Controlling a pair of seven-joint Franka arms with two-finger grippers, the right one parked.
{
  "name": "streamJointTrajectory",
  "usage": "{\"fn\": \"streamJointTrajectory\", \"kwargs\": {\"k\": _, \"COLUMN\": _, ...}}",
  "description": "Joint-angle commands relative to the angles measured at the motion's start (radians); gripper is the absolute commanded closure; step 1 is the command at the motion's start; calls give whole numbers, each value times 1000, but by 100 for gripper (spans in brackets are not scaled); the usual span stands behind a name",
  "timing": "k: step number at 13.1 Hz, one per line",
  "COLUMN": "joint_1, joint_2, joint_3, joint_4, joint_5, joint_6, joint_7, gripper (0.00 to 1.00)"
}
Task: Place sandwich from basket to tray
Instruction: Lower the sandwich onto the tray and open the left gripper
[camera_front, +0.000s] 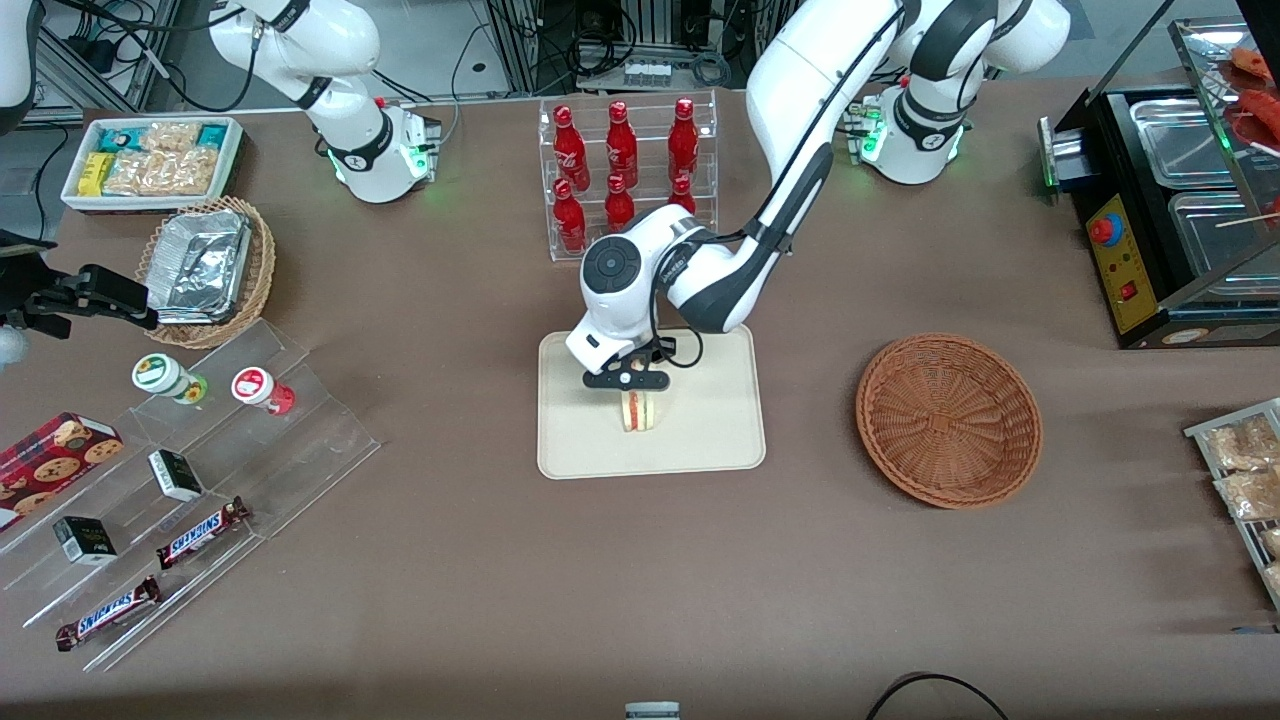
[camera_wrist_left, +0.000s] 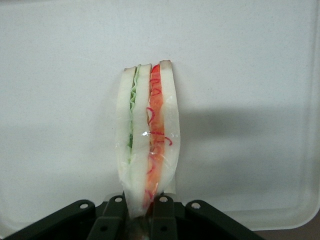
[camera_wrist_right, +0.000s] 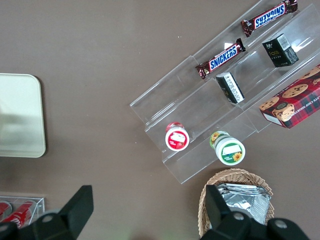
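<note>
over the tray (camera_front: 700, 440), the tool (camera_front: 633, 392) is clamped on the sandwich (camera_front: 638, 410), its fingers (camera_wrist_left: 162, 216) pinching the wedge's end. the sandwich stands on edge, filling layers showing. the basket (camera_front: 948, 418) sits toward the working arm's end of the worktop (camera_front: 480, 560).

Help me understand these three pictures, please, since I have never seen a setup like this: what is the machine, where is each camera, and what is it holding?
These are two white robot arms bolted to a brown table. The wide picture looks at them from the front. The close-up comes from a camera on the working arm's wrist; the third comes from the parked arm's wrist, looking down at snacks on clear shelves.

The working arm's gripper hangs over the cream tray, shut on the sandwich. The close-up shows its fingers pinching the wrapped wedge. The sandwich seems to be at or just above the tray, not yet released.

The reddish wicker basket it belongs to sits empty beside the tray, toward the working arm's end.
</note>
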Motion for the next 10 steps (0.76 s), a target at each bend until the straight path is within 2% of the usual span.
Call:
{"fn": "streamJointTrajectory", "kwargs": {"k": 1, "joint_1": -17, "joint_2": 24, "joint_3": 14, "joint_4": 26, "joint_5": 4, "joint_6": -6, "joint_7": -29, "gripper": 9}}
{"fn": "streamJointTrajectory", "kwargs": {"k": 2, "joint_1": -15, "joint_2": 17, "joint_3": 16, "joint_4": 27, "joint_5": 4, "joint_6": -7, "joint_7": -29, "gripper": 0}}
{"fn": "streamJointTrajectory", "kwargs": {"k": 6, "joint_1": -1, "joint_2": -51, "joint_3": 22, "joint_4": 32, "joint_5": 6, "joint_6": -38, "joint_7": -38, "gripper": 0}}
{"fn": "streamJointTrajectory", "kwargs": {"k": 10, "joint_1": 57, "joint_2": -186, "joint_3": 42, "joint_4": 29, "joint_5": -4, "joint_6": -189, "joint_7": -43, "gripper": 0}}
